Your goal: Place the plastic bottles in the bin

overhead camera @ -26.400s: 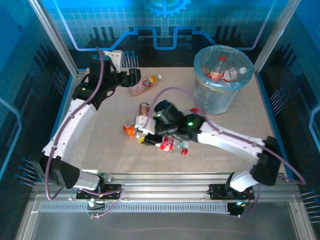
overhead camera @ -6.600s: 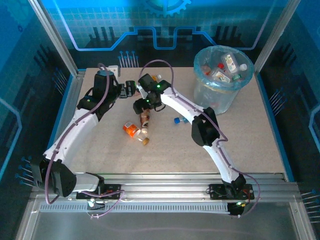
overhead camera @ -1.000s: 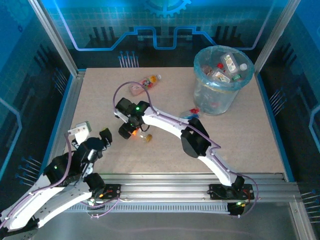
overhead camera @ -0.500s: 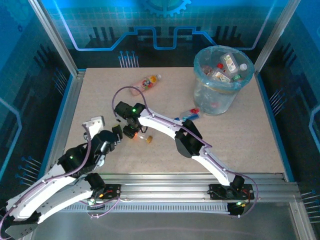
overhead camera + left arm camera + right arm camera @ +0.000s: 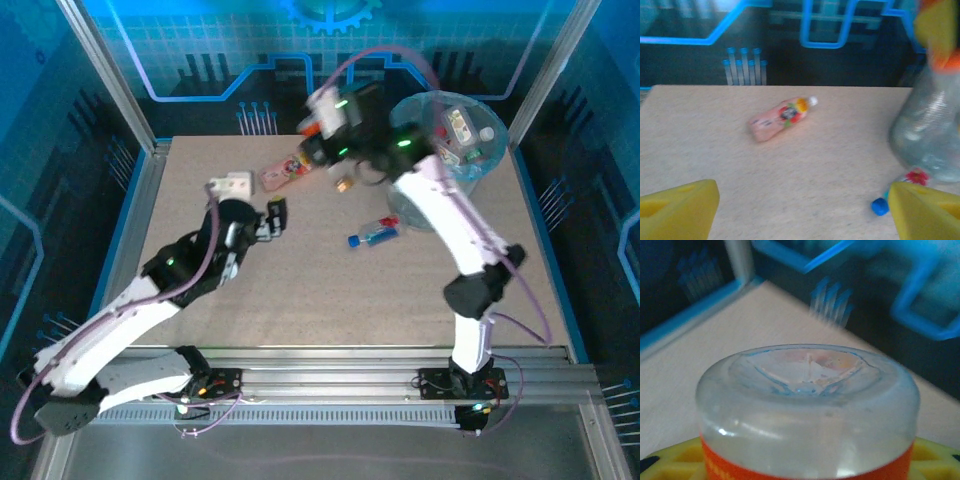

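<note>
My right gripper (image 5: 316, 130) is raised over the far side of the table, left of the bin (image 5: 415, 205). It is shut on a clear bottle with an orange label (image 5: 807, 405), whose base faces the right wrist camera. The bin holds several bottles. A pink bottle (image 5: 288, 171) (image 5: 781, 116) lies on the table under the raised arm. A clear bottle with a blue cap (image 5: 372, 234) lies near the bin's foot. My left gripper (image 5: 274, 216) hovers mid-table, its yellow fingers (image 5: 680, 210) wide open on nothing and pointing toward the pink bottle.
A small brownish thing (image 5: 343, 184) shows just below the right gripper; whether it rests on the table I cannot tell. The blue cap (image 5: 880, 206) sits by my left gripper's right finger. Metal frame posts and blue panels enclose the table's (image 5: 330, 300) back and sides.
The right gripper closed on the orange-labelled bottle at mid-left of the table and lifted it up and back toward the bin. The left arm reached forward to the table's middle.
</note>
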### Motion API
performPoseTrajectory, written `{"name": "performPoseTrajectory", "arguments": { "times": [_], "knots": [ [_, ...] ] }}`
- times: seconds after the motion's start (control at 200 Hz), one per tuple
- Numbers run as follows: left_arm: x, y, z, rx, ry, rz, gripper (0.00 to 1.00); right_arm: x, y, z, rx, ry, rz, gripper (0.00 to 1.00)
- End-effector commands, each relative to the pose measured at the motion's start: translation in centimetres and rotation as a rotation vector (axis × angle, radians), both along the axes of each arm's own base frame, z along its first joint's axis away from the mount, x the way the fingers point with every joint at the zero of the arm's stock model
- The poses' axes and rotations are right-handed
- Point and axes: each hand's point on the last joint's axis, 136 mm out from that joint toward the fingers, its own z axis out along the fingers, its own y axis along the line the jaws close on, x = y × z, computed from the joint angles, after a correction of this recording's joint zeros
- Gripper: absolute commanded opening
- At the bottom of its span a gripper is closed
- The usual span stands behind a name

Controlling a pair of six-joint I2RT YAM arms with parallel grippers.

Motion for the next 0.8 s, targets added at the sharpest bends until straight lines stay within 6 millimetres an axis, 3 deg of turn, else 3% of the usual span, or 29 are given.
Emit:
{"name": "performPoseTrajectory", "arguments": {
  "times": [0.0,0.18,0.305,0.44,0.58,0.79],
  "knots": [
    [1.9,-5.7,2.6,-0.025,-0.015,-0.209,0.88,3.0,-4.5,3.5,0.095,-0.121,-0.080,0.53],
    [3.7,-12.2,3.6,-0.066,0.019,-0.386,0.88,8.4,-11.3,6.6,0.158,-0.295,-0.253,0.53],
    [5.3,-16.2,3.2,-0.110,0.043,-0.477,0.89,11.5,-14.2,6.0,0.176,-0.328,-0.323,0.52],
    [6.9,-20.6,3.5,-0.165,0.063,-0.583,0.89,13.9,-16.0,4.0,0.190,-0.310,-0.370,0.53],
    [7.9,-23.2,2.8,-0.216,0.098,-0.619,0.88,15.1,-16.7,1.5,0.131,-0.322,-0.401,0.57],
    [8.6,-24.1,1.0,-0.215,0.127,-0.621,0.89,15.1,-19.2,-1.5,0.116,-0.284,-0.488,0.59]
  ]
}}
